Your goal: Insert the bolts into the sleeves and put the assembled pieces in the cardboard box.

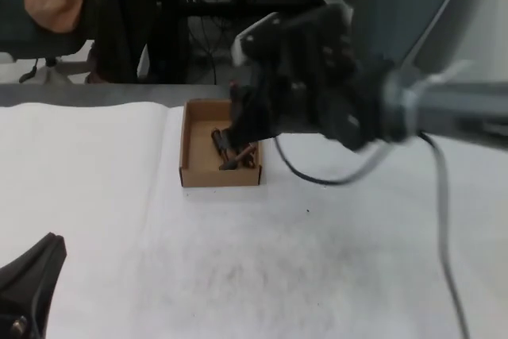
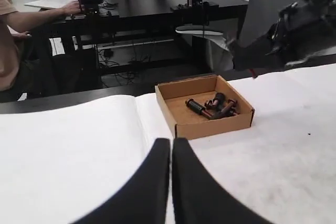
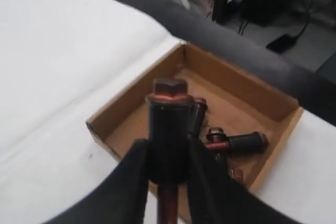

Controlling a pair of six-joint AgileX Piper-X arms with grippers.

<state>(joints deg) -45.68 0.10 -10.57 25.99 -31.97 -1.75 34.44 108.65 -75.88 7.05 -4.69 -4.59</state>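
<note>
My right gripper [image 3: 167, 169] is shut on an assembled piece [image 3: 168, 129], a copper bolt pushed through a black sleeve, held over the open cardboard box [image 3: 131, 93]. Several assembled pieces [image 3: 233, 142] lie inside the box. In the high view the right arm [image 1: 317, 85] hangs over the box [image 1: 194, 168], hiding its right side. My left gripper [image 2: 171, 153] is shut with nothing in it, low over the white cloth, well short of the box [image 2: 210, 124] with its pieces [image 2: 212, 107].
White cloth [image 1: 278, 260] covers the bench. A black cable [image 1: 440, 220] trails from the right arm across the cloth. Beyond the bench's far edge stand desks, chairs and a seated person [image 2: 16, 40].
</note>
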